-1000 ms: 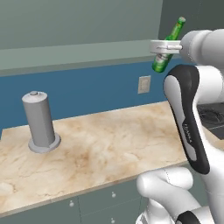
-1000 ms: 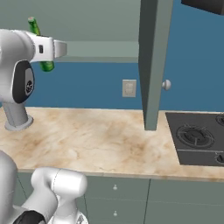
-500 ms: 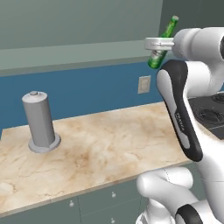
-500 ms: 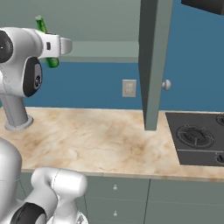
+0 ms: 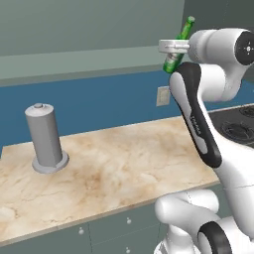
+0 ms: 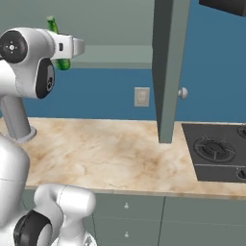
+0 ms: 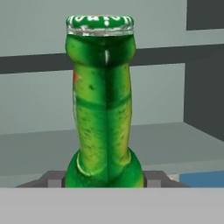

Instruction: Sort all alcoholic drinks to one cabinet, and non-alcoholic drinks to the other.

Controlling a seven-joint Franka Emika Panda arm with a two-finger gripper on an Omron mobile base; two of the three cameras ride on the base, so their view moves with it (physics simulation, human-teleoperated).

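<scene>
tool [image 5: 172, 47]: closed on the bottle's body, jaws clamping it from both sides; held high, well above the desk.
bottle [image 5: 177, 47]: slim green glass, in the tool, tilted with its cap toward 1 o'clock in the left base view, toward 11 o'clock in the right base view [image 6: 56, 43]; in the hand view [image 7: 104, 100] the neck and cap rise straight from between the jaws.
handling: a judgement: glass, so stiff, smooth and likely slippery, breakable if knocked on a shelf edge or door; moderate weight; best held on the wide lower body, as now, not the thin neck.
cabinet door [image 6: 167, 67]: open, edge-on, at 3 o'clock of the tool in the right base view, knob [image 6: 182, 92] on its right face.
desk [image 5: 124, 163]: marble, below; grey cylinder [image 5: 45, 139] at 8 o'clock of the tool, well apart.
</scene>
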